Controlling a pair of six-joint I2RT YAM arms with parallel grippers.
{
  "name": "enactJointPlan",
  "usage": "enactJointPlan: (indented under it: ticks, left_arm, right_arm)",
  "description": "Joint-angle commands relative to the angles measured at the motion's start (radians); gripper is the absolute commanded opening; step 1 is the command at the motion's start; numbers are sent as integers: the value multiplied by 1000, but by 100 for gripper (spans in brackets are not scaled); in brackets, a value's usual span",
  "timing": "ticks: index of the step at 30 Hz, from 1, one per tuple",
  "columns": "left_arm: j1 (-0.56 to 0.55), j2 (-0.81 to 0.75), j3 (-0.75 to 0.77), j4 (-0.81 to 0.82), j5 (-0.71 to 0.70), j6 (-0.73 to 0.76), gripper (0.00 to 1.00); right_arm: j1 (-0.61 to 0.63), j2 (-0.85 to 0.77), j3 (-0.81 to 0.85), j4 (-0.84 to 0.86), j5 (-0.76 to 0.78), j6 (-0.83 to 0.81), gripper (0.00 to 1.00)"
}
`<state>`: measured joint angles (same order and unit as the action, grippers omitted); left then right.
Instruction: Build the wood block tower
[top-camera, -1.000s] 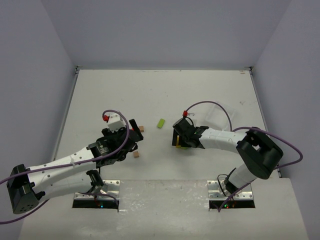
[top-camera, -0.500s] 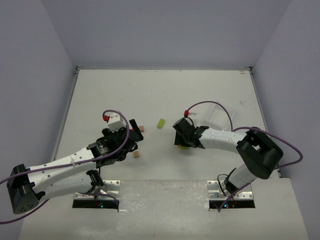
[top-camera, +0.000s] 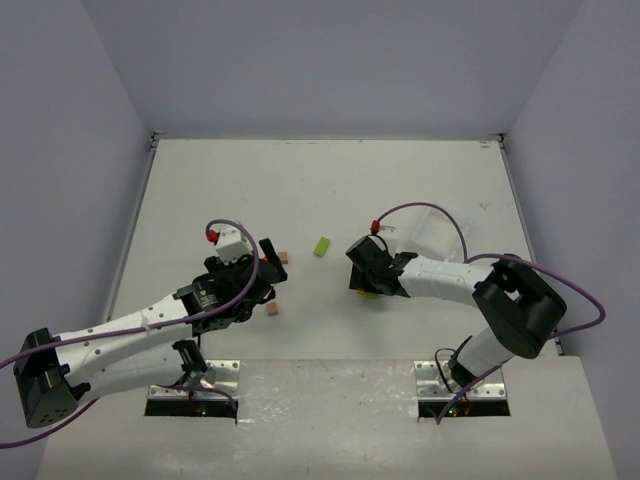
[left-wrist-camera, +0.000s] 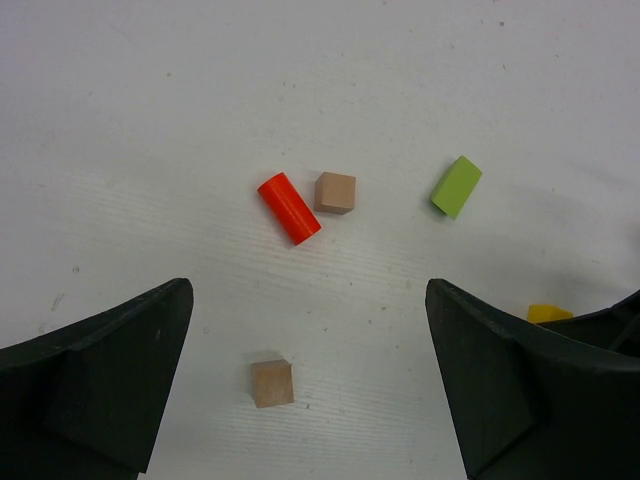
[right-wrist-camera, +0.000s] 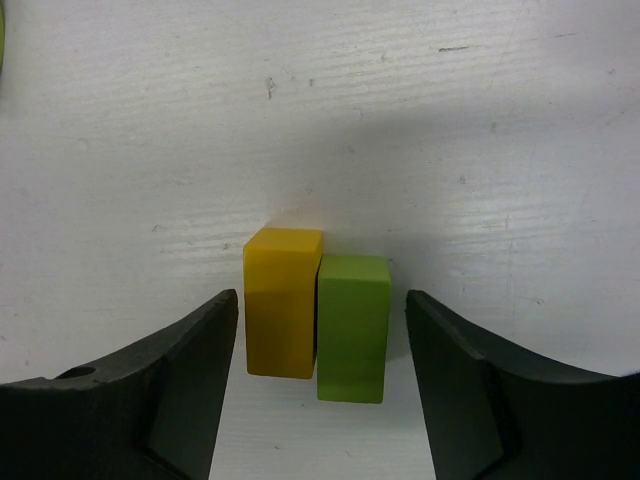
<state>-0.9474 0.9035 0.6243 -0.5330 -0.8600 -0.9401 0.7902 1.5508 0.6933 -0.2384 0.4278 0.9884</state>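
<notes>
Right end effector (right-wrist-camera: 320, 305) part open, empty, jaws straddling the yellow block (right-wrist-camera: 283, 300) and green block (right-wrist-camera: 353, 325), which touch side by side on the table (right-wrist-camera: 400, 120), lower centre of frame. No tower yet. Risk: closing pinches both and one skews out. Left end effector (left-wrist-camera: 308, 290) wide, empty.

On the worktop (left-wrist-camera: 300, 60), a cube (left-wrist-camera: 335, 192) sits just right of the cylinder (left-wrist-camera: 289, 208), a second cube (left-wrist-camera: 272, 383) nearer the camera, and a slab (left-wrist-camera: 456, 186) farther right.
</notes>
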Motion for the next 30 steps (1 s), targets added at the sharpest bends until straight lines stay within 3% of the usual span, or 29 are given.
enactJointPlan:
  ticks: [1,11,14,18,30]
  left_arm:
    - [7,-6,-1,40,-3,14,100]
    - [7,-10,0,41,-1,18,100]
    - [7,-18,-2,37,-1,17,100]
    - [7,-30,-5,24,-6,6,100]
    - [7,-62,-6,-35,-27,-41,100]
  right_arm:
    - [10,-41,1,-2,40,19,74]
    - [11,-193,15,-10,23,-197,99]
    - [-4,-216,46,-8,54,-269,99]
    - [-33,-185,104,9,-24,-331,99]
    - [-66,114,309,14,-224,-386,99]
